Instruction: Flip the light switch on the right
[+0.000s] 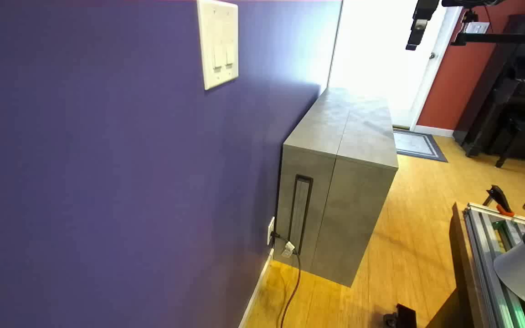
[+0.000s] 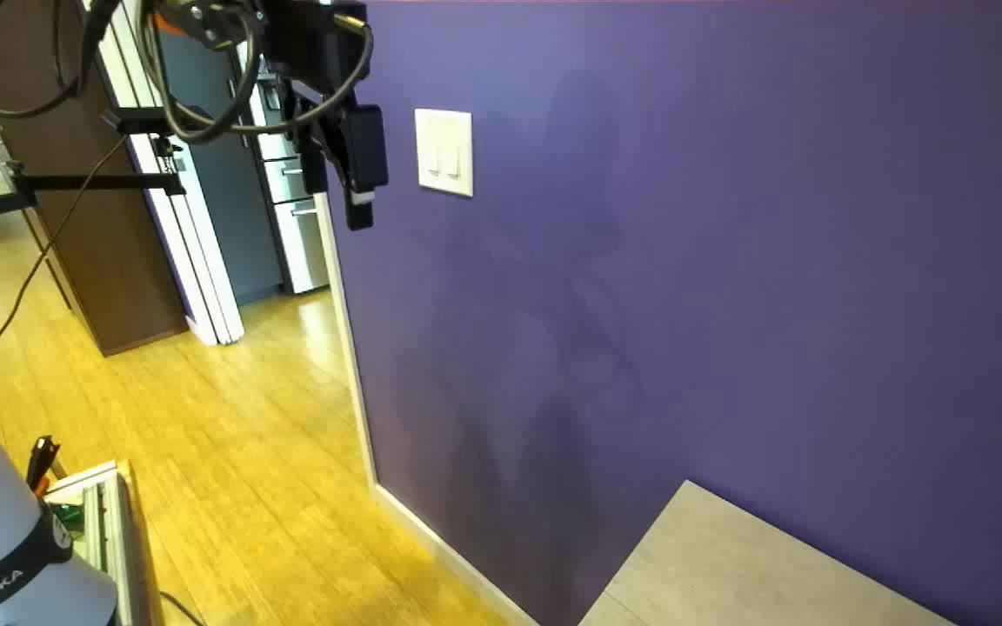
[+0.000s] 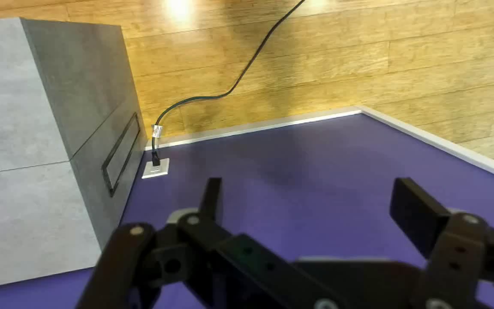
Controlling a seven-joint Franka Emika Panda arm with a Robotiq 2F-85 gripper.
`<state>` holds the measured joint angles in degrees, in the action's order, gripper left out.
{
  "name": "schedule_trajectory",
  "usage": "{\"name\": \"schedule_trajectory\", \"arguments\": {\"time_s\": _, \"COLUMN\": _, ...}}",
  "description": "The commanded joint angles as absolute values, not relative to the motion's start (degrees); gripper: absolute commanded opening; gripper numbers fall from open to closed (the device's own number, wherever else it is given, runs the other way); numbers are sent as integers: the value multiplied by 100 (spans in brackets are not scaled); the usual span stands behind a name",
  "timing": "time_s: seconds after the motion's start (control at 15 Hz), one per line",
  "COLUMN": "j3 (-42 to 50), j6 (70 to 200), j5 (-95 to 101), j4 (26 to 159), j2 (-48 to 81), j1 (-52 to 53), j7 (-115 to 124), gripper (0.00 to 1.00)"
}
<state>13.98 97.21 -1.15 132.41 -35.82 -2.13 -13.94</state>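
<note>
1. Wrist view, left: grey cabinet (image 3: 37, 133), beside purple wall (image 3: 255, 167).
2. Wrist view, left of centre: wall outlet (image 3: 155, 172), pale, with dark cord (image 3: 204, 98) plugged in.
3. Wrist view, centre to right: gripper (image 3: 309, 196), fingers spread wide, nothing held between them.
4. In an exterior view, left of centre: same gripper, well apart from the wall plate (image 2: 444, 126), white, rectangular, at its right.
5. Plate, left-hand position: neighbouring toggle (image 2: 433, 161), not wanted.
6. Plate, right-hand position: light switch (image 2: 452, 163), low-set, untouched; up or down, too small to tell. Handling, as judged: fixed, nothing to lift; light, rigid plastic, short snapping travel, smooth enough for a skid. Hold, as judged: no grasp; press its face squarely with one fingertip, clear of the neighbour; drawing the fingers together first would likely help.
</note>
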Motion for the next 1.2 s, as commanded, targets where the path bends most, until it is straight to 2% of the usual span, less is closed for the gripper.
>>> {"name": "schedule_trajectory", "arguments": {"time_s": 0.0, "j3": 1315, "j6": 9712, "j5": -168, "j4": 13230, "j2": -3560, "j1": -327, "j7": -1448, "gripper": 100}}
{"name": "schedule_trajectory", "arguments": {"time_s": 0.87, "j3": 1315, "j6": 9713, "j5": -168, "j4": 13230, "j2": -3560, "j1": -328, "j7": -1448, "gripper": 100}}
{"name": "schedule_trajectory", "arguments": {"time_s": 1.13, "j3": 1035, "j6": 9671, "j5": -845, "j4": 13078, "j2": -3321, "j1": -289, "j7": -453, "gripper": 100}}
